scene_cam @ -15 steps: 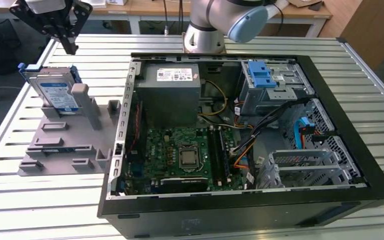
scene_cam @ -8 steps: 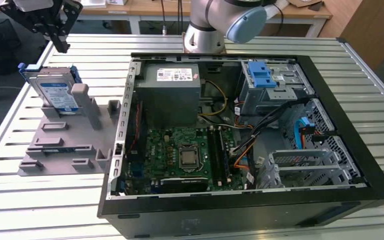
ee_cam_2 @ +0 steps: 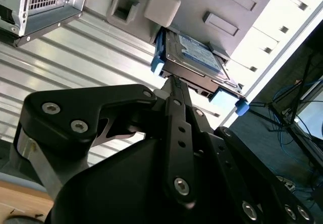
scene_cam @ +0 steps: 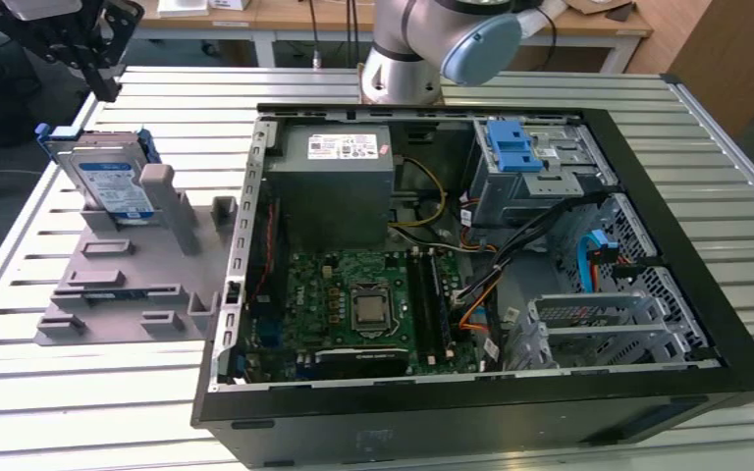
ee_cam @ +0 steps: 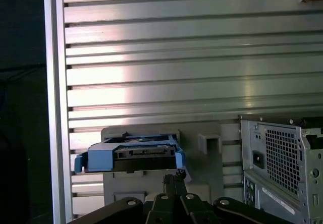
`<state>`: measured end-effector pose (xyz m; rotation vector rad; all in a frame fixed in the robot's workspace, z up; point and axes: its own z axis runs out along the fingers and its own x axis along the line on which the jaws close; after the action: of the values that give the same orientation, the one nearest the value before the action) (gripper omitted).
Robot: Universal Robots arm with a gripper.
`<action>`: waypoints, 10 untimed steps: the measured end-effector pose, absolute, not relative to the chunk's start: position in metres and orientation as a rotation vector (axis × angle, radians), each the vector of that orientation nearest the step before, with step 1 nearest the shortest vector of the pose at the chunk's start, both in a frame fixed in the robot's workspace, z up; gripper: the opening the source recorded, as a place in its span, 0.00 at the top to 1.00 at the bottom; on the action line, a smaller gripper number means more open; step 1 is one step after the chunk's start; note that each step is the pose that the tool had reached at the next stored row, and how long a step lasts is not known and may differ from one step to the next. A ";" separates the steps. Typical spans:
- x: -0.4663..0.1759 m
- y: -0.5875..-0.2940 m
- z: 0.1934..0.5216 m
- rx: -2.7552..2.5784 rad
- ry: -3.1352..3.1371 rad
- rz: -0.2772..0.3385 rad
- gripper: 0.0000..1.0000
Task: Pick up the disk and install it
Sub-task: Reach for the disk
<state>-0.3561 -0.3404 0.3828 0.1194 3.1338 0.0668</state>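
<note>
Second wrist view: the pincer (ee_cam_2: 171, 80), tips together, is being held near the disk (ee_cam_2: 199, 55), which could be struck and tipped off its stand (ee_cam_2: 202, 2).

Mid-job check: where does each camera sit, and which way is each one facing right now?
Exterior view: high above the table, looking down on the open case and the disk standing on its fixture; the arm and gripper show.
Second wrist view: on the arm, looking along the gripper at the disk.
First wrist view: on the arm, looking past the gripper at the disk's end, table and case.
Shared: all three show disk and gripper.
</note>
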 end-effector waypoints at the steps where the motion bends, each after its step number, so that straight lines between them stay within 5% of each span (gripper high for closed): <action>1: -0.358 -0.340 0.383 0.119 3.134 0.067 0.89; 10: -0.371 -0.338 0.382 0.119 3.134 0.067 0.89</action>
<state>-0.3709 -0.3376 0.3818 0.1195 3.1338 0.0668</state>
